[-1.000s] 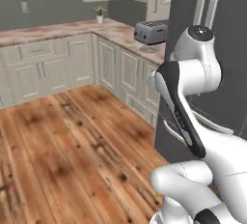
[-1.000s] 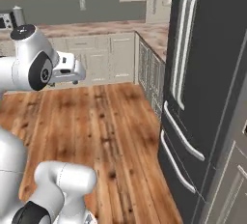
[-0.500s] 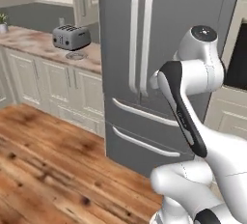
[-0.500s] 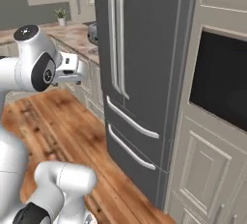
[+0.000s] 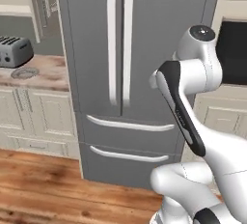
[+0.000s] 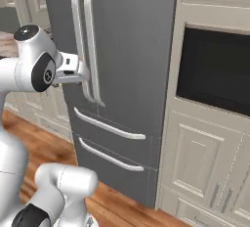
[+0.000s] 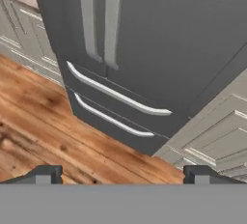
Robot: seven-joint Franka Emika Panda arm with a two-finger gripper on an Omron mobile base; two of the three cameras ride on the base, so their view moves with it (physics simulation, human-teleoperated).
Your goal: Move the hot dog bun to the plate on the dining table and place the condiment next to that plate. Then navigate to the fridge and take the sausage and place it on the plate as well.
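Note:
The tall dark grey fridge (image 5: 144, 49) stands straight ahead with both upper doors and both drawers shut. Its long silver handles (image 5: 118, 44) run down the middle. In the hand view the fridge (image 7: 159, 39) lies beyond my gripper (image 7: 123, 174), whose two dark fingertips (image 7: 46, 173) stand far apart with nothing between them. In the right base view the gripper (image 6: 84, 73) hangs at handle height, a short way in front of the fridge (image 6: 127, 50) doors. The hot dog bun, plate, dining table, condiment and sausage are out of view.
A marbled counter (image 5: 43, 71) with a steel toaster (image 5: 14, 51) over cream cabinets adjoins the fridge's left side. On its right, cream cabinets hold a dark built-in oven (image 6: 215, 69). Wooden floor (image 7: 43, 126) lies open before the fridge.
The whole scene has swung across both base views as the base moved: the fridge, earlier at the right edge, now fills the middle. The gripper stays open and empty.

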